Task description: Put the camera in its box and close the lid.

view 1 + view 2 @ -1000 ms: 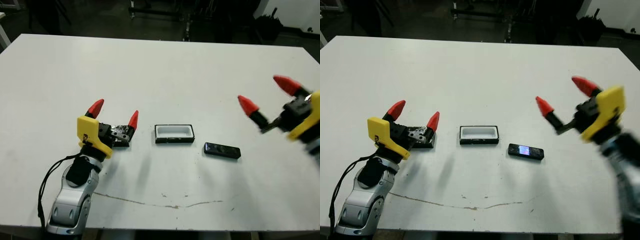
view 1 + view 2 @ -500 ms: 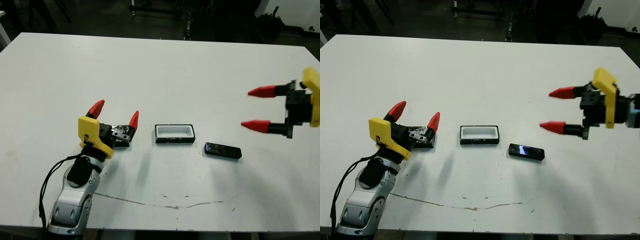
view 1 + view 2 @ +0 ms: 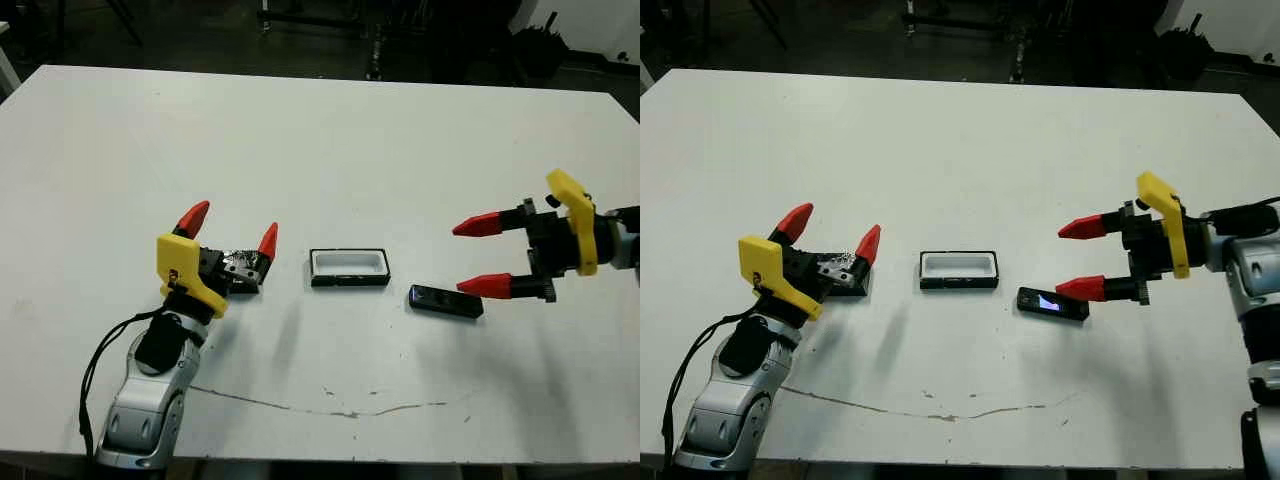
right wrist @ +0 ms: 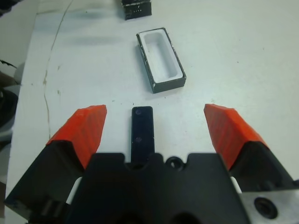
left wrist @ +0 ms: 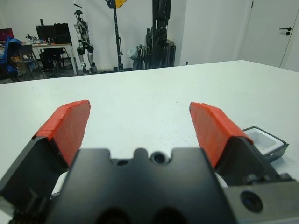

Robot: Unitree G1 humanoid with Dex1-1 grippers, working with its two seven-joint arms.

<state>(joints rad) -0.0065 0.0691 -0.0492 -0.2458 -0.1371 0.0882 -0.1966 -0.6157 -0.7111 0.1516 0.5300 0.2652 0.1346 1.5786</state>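
Lining up your right gripper (image 3: 1072, 259) on the camera (image 3: 1052, 304): fingers spread wide, nothing held, camera lying ahead between them, long axis pointing along the gripper. Box (image 3: 958, 270) is sitting open just beyond. Left gripper (image 3: 232, 228) is hovering open over the lid (image 3: 240, 277). No readable writing.

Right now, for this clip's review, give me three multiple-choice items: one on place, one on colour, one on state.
1. The camera lies
A. inside the box
B. on the table, on the box's right
C. in the left gripper

2. The box is lined
A. white
B. red
C. yellow

3. The right gripper is
A. shut on the camera
B. shut, empty
C. open

Key: 1 B, it lies on the table right of the box; 2 A, white shows inside the box; 3 C, its red fingers stand apart around the camera.
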